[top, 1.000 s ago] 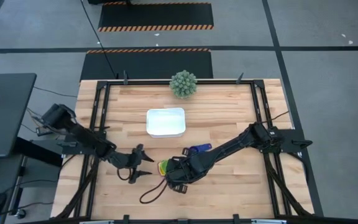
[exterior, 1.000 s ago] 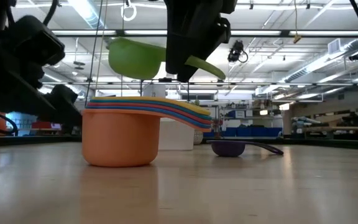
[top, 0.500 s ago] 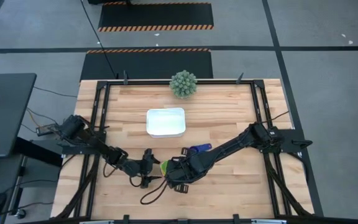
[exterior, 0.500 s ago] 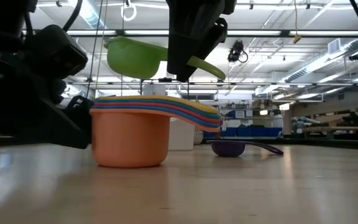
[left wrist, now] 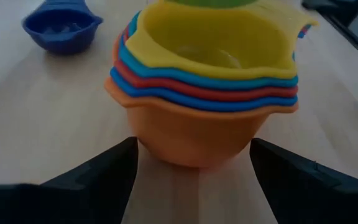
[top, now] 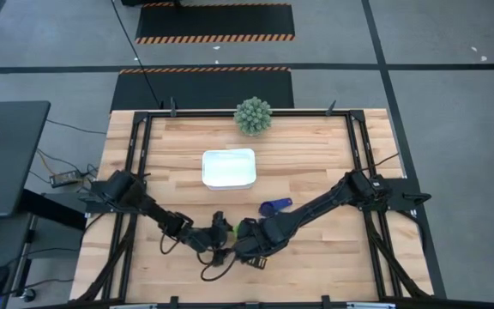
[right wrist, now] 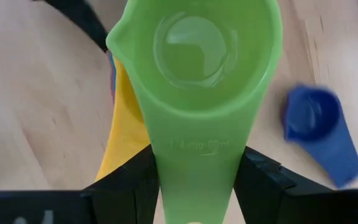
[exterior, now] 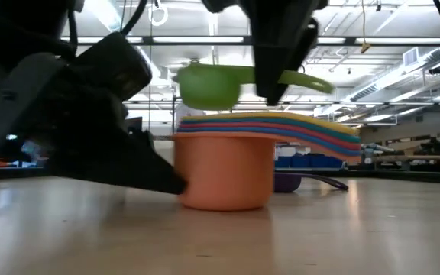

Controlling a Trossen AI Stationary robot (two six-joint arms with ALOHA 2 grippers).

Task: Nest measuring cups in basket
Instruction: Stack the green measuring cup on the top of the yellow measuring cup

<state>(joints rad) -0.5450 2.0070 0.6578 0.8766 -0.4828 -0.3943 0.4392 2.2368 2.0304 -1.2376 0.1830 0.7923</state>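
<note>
A nested stack of measuring cups [exterior: 224, 164] stands on the table on its orange bottom cup [left wrist: 194, 134], with light blue, red, blue and yellow cups inside. My left gripper [left wrist: 191, 174] is open, one finger on each side of the orange cup. My right gripper [right wrist: 194, 205] is shut on the green cup [right wrist: 194, 56], held level just above the stack [top: 222, 228]. A small dark blue cup [top: 273, 207] lies on the wood. The white basket [top: 228, 169] sits farther back, with no cups in it. My left gripper comes in level from the table's left, and a fingertip [exterior: 176, 183] meets the orange cup low on its wall [exterior: 186, 187]. Whether both fingers touch the wall, I cannot tell. The stack stands upright on the table. My right gripper pinches the green cup's flat handle [right wrist: 194, 168] between its two fingers [right wrist: 135, 180], which lie across it. It comes from above, pointing down. The cup is lifted clear and level, its bowl [exterior: 208, 88] open upward over the stack.
A green spiky ball plant [top: 253, 115] stands at the far edge. A loop of black cable [top: 210, 270] lies near the near edge, below both grippers. Bare wood lies to the right of the dark blue cup and around the basket.
My left gripper has moved toward the table's right and reached the stack, its fingers now beside the orange cup. The stack has slid a little to the right. My right gripper has carried the green cup a little rightward with it, at about the same height.
</note>
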